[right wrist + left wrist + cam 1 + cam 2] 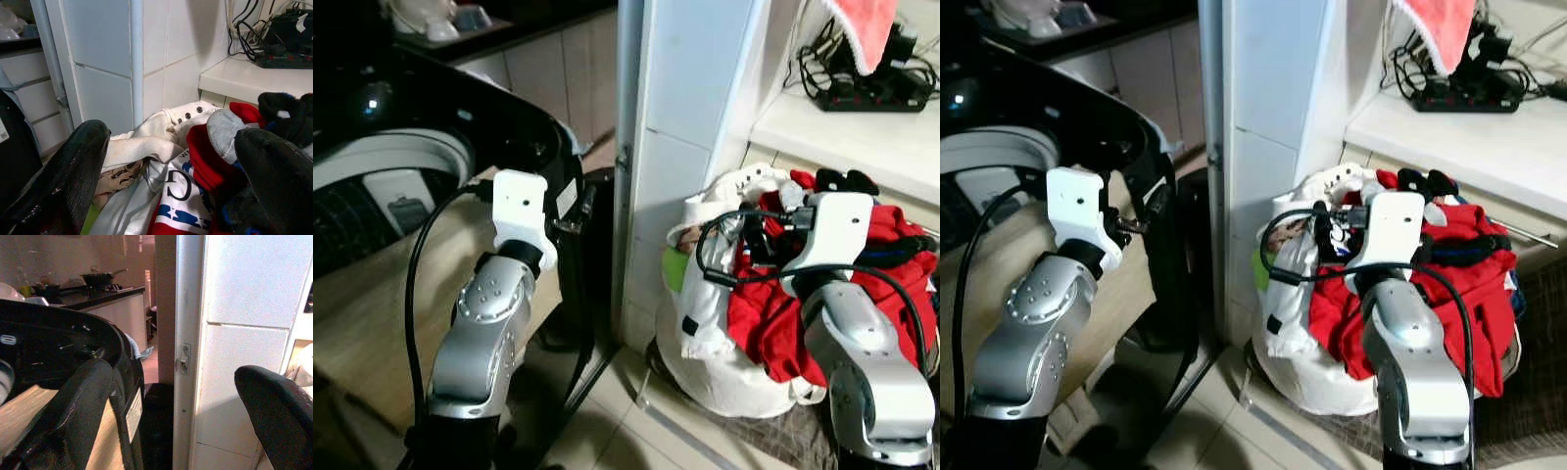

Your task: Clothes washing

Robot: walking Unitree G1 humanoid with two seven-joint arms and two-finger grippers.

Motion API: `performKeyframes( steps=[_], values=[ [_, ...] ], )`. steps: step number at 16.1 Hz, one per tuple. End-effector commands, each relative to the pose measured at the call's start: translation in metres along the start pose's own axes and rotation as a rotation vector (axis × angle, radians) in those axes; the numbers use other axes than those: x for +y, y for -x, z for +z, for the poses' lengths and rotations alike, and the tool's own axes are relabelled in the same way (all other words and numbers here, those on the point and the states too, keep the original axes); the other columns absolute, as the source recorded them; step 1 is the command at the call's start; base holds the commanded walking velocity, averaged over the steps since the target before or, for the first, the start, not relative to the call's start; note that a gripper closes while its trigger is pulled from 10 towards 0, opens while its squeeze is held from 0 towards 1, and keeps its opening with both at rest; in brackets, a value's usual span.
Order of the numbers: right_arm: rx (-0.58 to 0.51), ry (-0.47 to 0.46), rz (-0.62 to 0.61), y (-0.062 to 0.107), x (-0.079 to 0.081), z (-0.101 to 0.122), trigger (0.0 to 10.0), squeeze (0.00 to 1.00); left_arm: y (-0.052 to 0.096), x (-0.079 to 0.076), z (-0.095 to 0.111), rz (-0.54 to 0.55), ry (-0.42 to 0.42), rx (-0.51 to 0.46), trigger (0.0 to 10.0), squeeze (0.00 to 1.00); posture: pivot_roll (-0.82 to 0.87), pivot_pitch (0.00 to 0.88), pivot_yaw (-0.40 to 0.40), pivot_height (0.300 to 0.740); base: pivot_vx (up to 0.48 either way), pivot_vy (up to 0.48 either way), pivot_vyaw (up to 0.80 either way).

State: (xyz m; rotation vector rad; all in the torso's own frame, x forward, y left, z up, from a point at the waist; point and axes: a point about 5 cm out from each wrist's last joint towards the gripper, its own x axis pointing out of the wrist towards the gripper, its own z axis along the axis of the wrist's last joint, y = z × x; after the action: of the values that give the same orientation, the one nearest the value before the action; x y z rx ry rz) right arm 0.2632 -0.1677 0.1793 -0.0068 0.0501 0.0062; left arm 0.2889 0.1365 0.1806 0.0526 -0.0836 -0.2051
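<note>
The black washing machine (pixel 431 127) is sitting to the left of the white tiled pillar (pixel 690 147), its drum rim showing pale. Right of the pillar, the laundry pile (pixel 773 294) (red, white and dark garments heaped in a white bag) is resting on a brown surface, touching the pillar's base. Above the pile, a white bench (pixel 862 137) is carrying a power strip (pixel 871 93). The right hand (pixel 171 171) is hovering just over the pile, fingers spread wide. The left hand (pixel 171 411) is hanging open between machine and pillar.
</note>
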Motion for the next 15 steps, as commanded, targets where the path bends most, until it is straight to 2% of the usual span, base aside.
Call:
performKeyframes(
  steps=[1, 3, 4, 5, 6, 8, 9, 12, 15],
  values=[
    [-0.006, -0.014, -0.016, -0.002, -0.004, 0.005, 10.0, 0.00, 0.001, -0.001, 0.002, -0.004, 0.002, -0.002, 10.0, 0.00, -0.14, 0.000, -0.022, 0.740, 0.000, 0.000, 0.00],
    [0.006, -0.015, -0.014, -0.005, -0.005, 0.005, 10.0, 0.02, 0.001, -0.001, 0.002, -0.006, 0.003, 0.000, 10.0, 0.00, -0.14, 0.000, -0.024, 0.740, 0.000, 0.000, 0.00],
    [0.023, -0.011, -0.015, -0.008, -0.007, 0.005, 10.0, 0.92, 0.000, -0.002, 0.002, -0.015, 0.007, 0.002, 10.0, 0.00, -0.14, 0.000, -0.022, 0.740, 0.000, 0.000, 0.00],
    [0.030, -0.008, -0.016, -0.009, -0.008, 0.004, 10.0, 0.92, -0.001, -0.002, 0.002, -0.019, 0.010, 0.004, 10.0, 0.00, -0.14, 0.000, -0.022, 0.740, 0.000, 0.000, 0.00],
    [0.040, 0.015, -0.026, -0.015, -0.014, 0.004, 10.0, 1.00, -0.002, -0.006, 0.001, -0.053, 0.027, 0.014, 10.0, 0.00, -0.14, 0.000, -0.016, 0.740, 0.000, 0.000, 0.00],
    [0.050, 0.044, -0.067, -0.024, -0.026, 0.005, 10.0, 1.00, -0.003, -0.010, 0.001, -0.100, 0.023, 0.011, 10.0, 0.00, -0.15, 0.000, -0.014, 0.740, 0.000, 0.000, 0.00],
    [0.045, 0.051, -0.111, -0.035, -0.040, 0.007, 10.0, 1.00, -0.004, -0.015, 0.003, -0.147, 0.013, -0.004, 10.0, 0.00, -0.14, 0.000, -0.016, 0.740, 0.000, 0.000, 0.00],
    [0.064, 0.067, -0.172, -0.058, -0.068, 0.010, 10.0, 1.00, -0.005, -0.021, 0.008, -0.231, 0.011, -0.018, 10.0, 0.00, -0.14, 0.000, -0.020, 0.740, 0.000, 0.000, 0.00],
    [0.068, 0.095, -0.206, -0.077, -0.088, 0.027, 10.0, 1.00, -0.002, -0.023, 0.010, -0.295, 0.012, -0.017, 10.0, 0.00, -0.12, 0.000, -0.028, 0.740, 0.000, 0.000, 0.00]
  ],
)
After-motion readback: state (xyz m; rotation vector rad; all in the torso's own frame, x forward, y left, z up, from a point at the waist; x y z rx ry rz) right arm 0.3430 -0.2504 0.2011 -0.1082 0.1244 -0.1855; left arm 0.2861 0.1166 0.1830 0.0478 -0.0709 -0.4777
